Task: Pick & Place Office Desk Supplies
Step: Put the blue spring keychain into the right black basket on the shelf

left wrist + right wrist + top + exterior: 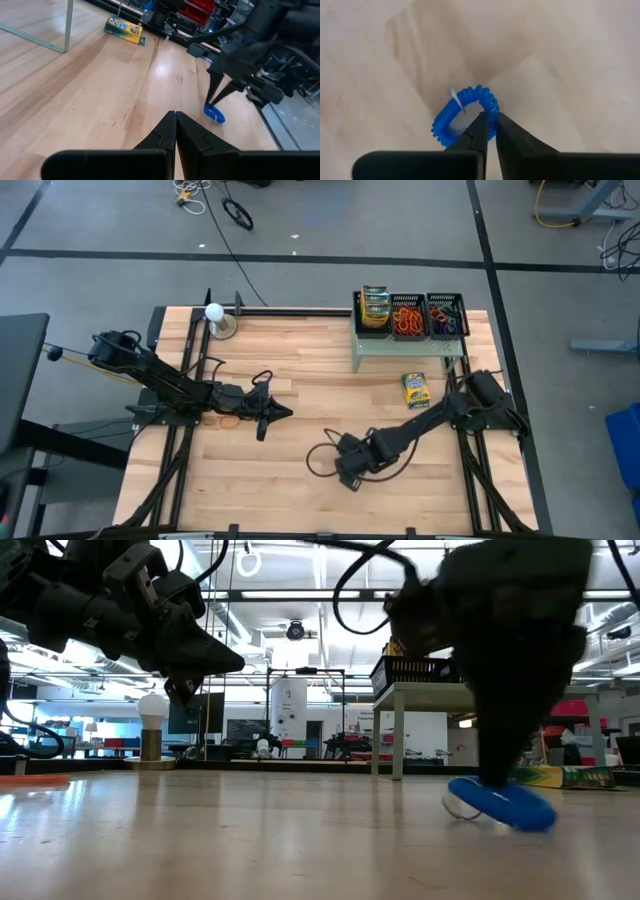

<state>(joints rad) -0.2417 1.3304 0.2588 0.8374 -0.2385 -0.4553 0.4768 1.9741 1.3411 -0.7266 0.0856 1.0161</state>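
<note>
A blue coiled rubber-band loop [462, 115] hangs just above the wooden table, right of its middle and toward the near edge; it also shows in the low view [500, 805]. My right gripper [490, 119] points down at it and is shut on one side of the loop. My left gripper [175, 115] hangs shut and holds nothing above the table's left half [283, 413]. A yellow-and-green crayon box [416, 389] lies flat on the table in front of the shelf. My right gripper pinches the loop's coiled strand [492, 107] between its two fingers, on one side of the ring. The fingers come from above and point steeply down. The rest of the loop [214, 113] hangs in the air beside the fingertips.
At the far right, a pale green shelf [400, 345] carries three black mesh trays: one with crayon boxes [375, 310], one with red and orange bands [407, 318], one with mixed bands [446, 315]. A white ball on a stand [214, 313] is at the far left.
</note>
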